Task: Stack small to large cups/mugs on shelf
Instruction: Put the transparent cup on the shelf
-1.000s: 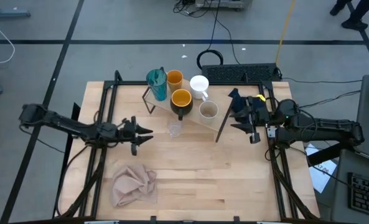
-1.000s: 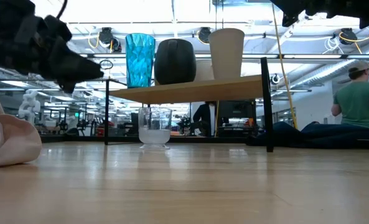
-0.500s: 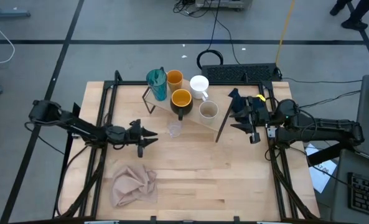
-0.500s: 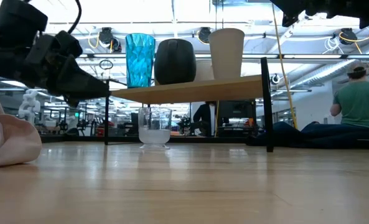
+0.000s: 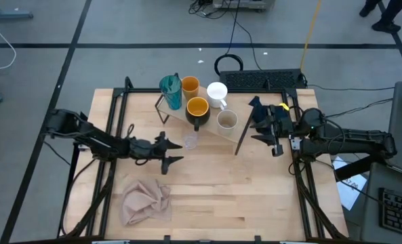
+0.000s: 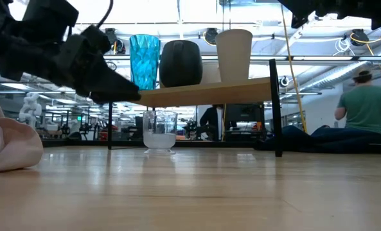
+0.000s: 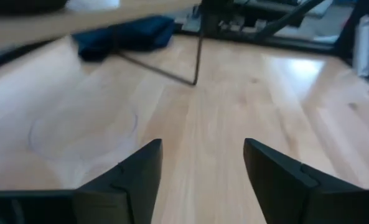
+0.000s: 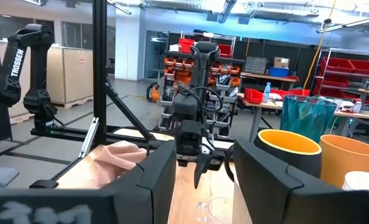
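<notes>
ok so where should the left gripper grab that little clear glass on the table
Probably across its upper wall, coming in level from the left gripper side. The clear glass stands upright on the table, open end up, partly beneath the shelf edge, so a top-down reach looks crowded. Its round, straight sides suit the open fingers closing on opposite walls.

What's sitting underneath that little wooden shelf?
A tiny clear glass stands on the table by the shelf's front edge. Farther under, the board hides the view from above.
</notes>
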Motion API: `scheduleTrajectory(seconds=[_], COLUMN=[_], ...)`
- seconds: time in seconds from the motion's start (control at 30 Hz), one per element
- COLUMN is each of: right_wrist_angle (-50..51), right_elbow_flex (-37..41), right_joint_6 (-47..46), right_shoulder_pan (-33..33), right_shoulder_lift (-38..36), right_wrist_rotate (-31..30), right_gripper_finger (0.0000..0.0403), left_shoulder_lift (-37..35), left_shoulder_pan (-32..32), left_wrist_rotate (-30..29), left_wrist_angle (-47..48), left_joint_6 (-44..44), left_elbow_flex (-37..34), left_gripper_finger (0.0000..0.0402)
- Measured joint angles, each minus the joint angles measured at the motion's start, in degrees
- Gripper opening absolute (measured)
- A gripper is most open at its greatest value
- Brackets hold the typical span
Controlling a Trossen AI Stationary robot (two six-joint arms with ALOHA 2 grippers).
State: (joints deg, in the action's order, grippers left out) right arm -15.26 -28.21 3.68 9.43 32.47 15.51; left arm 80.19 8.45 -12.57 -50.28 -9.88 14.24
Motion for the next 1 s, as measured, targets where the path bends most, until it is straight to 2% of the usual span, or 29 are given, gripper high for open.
scheduleTrajectory(seconds=[0.2, 0.3, 0.57, 0.83, 1.0], right_wrist_angle=[0.91, 1.03, 1.83, 2.24, 2.24], right_elbow_flex=[0.00, 0.00, 0.00, 0.00, 0.00], right_joint_6=[0.00, 0.00, 0.00, 0.00, 0.00], right_shoulder_pan=[0.00, 0.00, 0.00, -0.04, -0.04], right_shoulder_lift=[0.01, 0.02, 0.02, 0.02, 0.02], right_wrist_rotate=[0.02, 0.02, 0.02, 0.02, 0.02], right_gripper_finger=[0.0153, 0.0153, 0.0153, 0.0153, 0.0153], left_shoulder_lift=[1.39, 1.37, 2.84, 7.75, 10.18], left_shoulder_pan=[0.00, 0.00, -0.11, -0.11, -0.11], left_wrist_rotate=[-3.52, -5.85, -8.10, -8.12, -8.55], left_wrist_angle=[6.63, 6.92, 5.24, -3.60, -4.52], left_joint_6=[-6.65, -7.28, -6.96, -7.13, -8.41], left_elbow_flex=[0.17, 0.17, 0.13, 0.19, 0.40], left_gripper_finger=[0.0233, 0.0228, 0.0208, 0.0207, 0.0207])
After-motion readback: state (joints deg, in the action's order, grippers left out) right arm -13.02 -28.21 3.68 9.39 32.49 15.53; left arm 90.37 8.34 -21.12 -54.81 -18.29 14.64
